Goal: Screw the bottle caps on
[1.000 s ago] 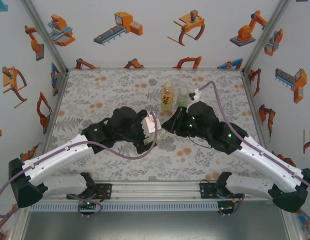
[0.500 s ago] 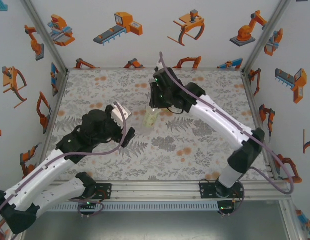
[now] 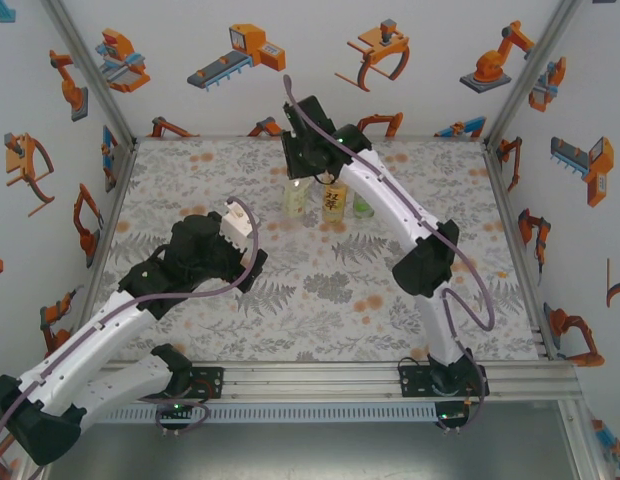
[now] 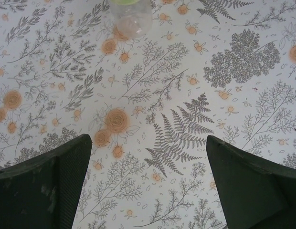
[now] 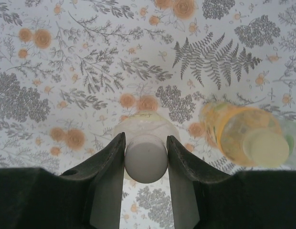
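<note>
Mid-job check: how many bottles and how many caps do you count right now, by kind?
Bottles: 3 (yellow-orange bottle, green-label bottle, pale bottle)
Caps: 2 (white cap atop the pale bottle, pinched by the right gripper; pale cap on the yellow-orange bottle). The green-label bottle's top is too unclear to count.
Total: 5

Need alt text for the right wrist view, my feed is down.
The right fingers grip a white cap atop a pale bottle, seen from above. A capped orange bottle stands to its right on the floral cloth.
</note>
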`<action>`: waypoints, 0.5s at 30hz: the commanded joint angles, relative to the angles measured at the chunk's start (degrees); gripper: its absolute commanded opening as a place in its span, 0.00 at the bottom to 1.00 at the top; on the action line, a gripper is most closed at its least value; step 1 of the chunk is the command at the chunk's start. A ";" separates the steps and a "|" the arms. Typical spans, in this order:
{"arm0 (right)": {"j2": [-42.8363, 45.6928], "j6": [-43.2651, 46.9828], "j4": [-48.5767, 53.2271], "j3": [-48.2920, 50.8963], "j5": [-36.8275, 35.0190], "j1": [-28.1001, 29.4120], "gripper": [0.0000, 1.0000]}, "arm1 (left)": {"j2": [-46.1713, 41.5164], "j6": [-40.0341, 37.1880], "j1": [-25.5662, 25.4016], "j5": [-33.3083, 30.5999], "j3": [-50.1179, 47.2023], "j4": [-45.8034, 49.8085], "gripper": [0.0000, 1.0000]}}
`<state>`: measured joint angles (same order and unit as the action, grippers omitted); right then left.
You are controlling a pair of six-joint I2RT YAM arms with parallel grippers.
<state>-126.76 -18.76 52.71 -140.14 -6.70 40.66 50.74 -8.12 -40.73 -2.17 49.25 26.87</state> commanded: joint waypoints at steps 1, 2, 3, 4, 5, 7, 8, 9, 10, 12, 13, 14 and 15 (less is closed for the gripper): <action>-3.00 3.15 3.06 -5.87 0.11 -0.56 0.04 | -0.92 0.71 0.29 1.32 0.01 0.90 0.97; -3.93 3.51 2.95 -6.85 0.34 -0.82 0.04 | -1.04 0.78 0.26 1.48 -0.10 0.81 0.97; -4.71 3.80 2.84 -7.69 0.61 -1.06 0.04 | -1.05 0.86 0.36 1.65 -0.13 0.69 0.97; -5.26 4.11 2.64 -8.14 0.64 -1.24 0.04 | -1.07 0.83 0.28 1.96 -0.15 0.64 0.97; -5.74 4.59 2.37 -8.44 0.52 -1.43 0.03 | -1.06 0.79 0.24 2.09 -0.12 0.51 0.97; -6.30 5.42 1.77 -8.24 0.20 -1.47 0.03 | -0.93 0.86 0.34 2.17 -0.12 0.47 0.97; -6.53 5.80 1.41 -8.10 0.20 -1.47 0.03 | -0.95 0.99 0.33 2.25 -0.04 0.27 0.97; -6.72 6.15 1.14 -7.94 0.11 -1.55 0.04 | -0.89 0.99 0.32 2.54 -0.06 0.16 0.97; -6.94 6.36 0.89 -7.71 0.11 -1.55 0.03 | -0.82 0.90 0.31 2.80 -0.04 0.06 0.97; -7.27 6.48 0.60 -7.28 0.26 -1.56 0.04 | -0.79 1.02 0.27 2.81 -0.08 0.11 0.97; -7.42 6.58 0.41 -6.83 0.57 -1.49 0.06 | -0.65 1.13 0.32 2.90 -0.04 0.03 0.97; -7.45 6.59 0.17 -6.36 0.79 -1.55 0.11 | -0.66 1.17 0.25 3.13 -0.04 -0.06 0.97; -7.45 6.52 -0.06 -5.93 0.93 -1.50 0.18 | -0.66 1.16 0.33 3.26 -0.04 0.02 0.97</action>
<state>-133.73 -13.47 53.25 -146.21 -6.37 39.18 50.39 -8.01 -40.73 -0.16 49.25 27.00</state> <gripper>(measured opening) 0.373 0.969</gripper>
